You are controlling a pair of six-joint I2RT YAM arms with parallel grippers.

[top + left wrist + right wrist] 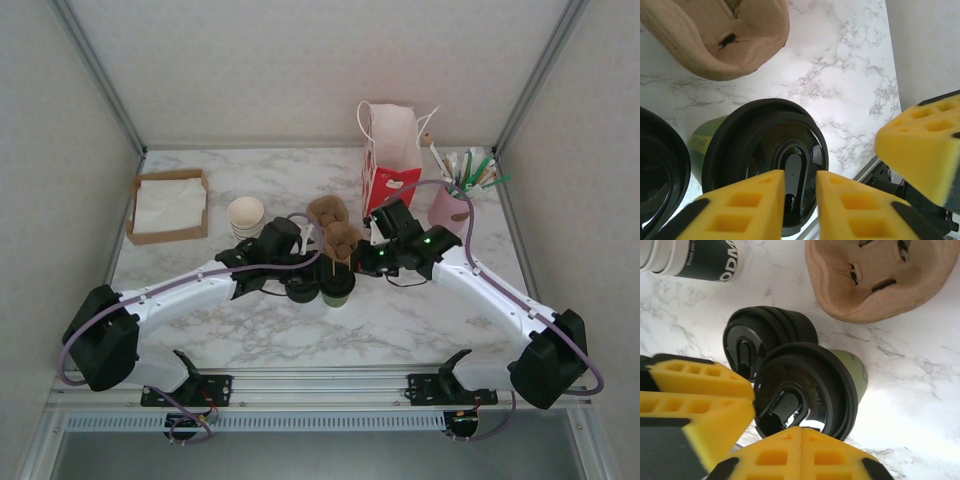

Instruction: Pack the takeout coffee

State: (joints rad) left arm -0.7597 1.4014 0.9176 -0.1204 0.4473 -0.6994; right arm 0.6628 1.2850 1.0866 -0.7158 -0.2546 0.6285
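Observation:
The takeout coffee (337, 283) is a green paper cup with a black lid (765, 150), standing upright on the marble table in front of the cardboard carrier (335, 228). My left gripper (800, 182) hovers just over the lid's sip hole, its yellow pads a narrow gap apart with nothing between them. My right gripper (801, 436) sits at the lid's (805, 395) near edge from the other side, pads pressed together and holding nothing. In the top view the left gripper (305, 262) and the right gripper (366, 258) meet above the cup.
A stack of black lids (302, 290) stands right beside the cup. Lidless cups (246, 215) are stacked behind my left arm. At the back are a red-and-white paper bag (390, 165), a pink holder of utensils (450, 205) and a napkin box (170, 205).

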